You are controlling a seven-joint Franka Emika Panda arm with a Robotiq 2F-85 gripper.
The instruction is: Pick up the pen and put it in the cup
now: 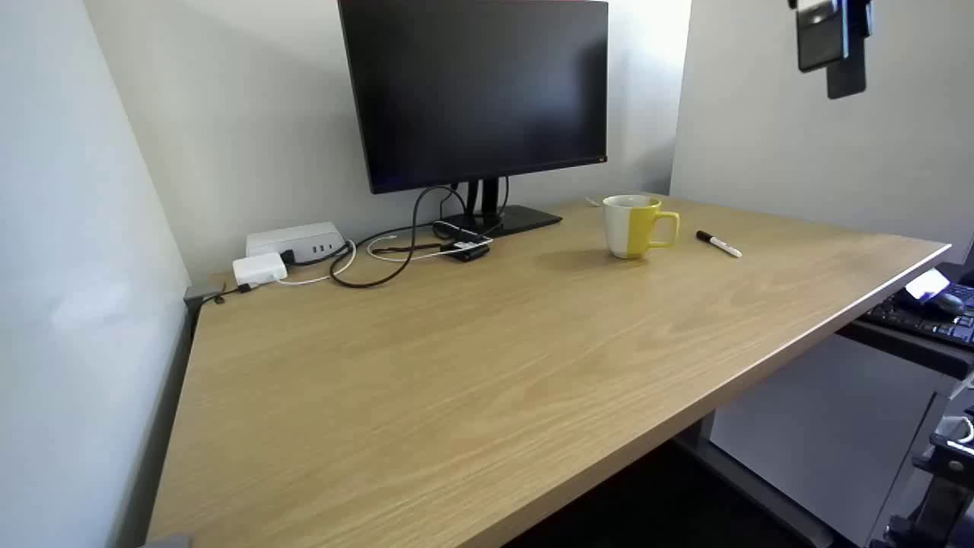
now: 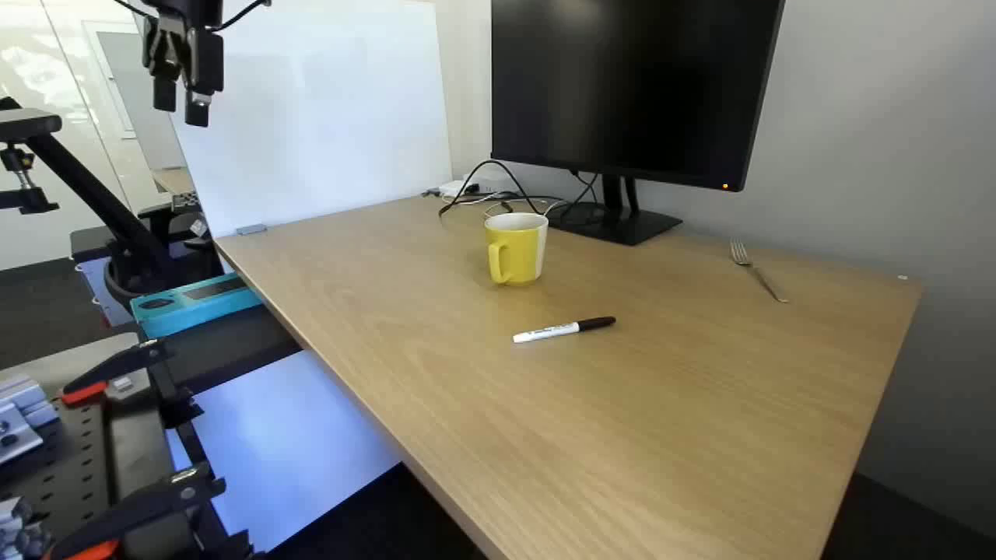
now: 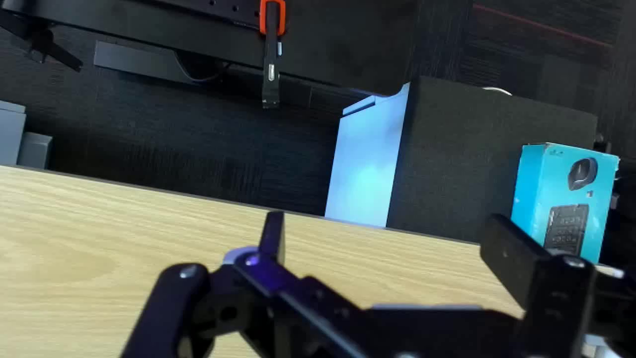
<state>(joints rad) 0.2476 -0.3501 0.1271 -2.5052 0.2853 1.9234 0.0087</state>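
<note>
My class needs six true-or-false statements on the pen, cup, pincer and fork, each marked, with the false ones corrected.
1. The pen lies on the desk, outside the cup. True.
2. The cup lies on its side. False: it stands upright.
3. The pen is white from end to end. False: one end is dark.
4. In the wrist view, the pincer is open. True.
5. The pincer grips the pen. False: it holds nothing.
6. In an exterior view, a fork lies on the desk. True.

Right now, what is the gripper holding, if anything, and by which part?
Nothing is held: the gripper is open and empty, and the pen lies on the desk.
</note>
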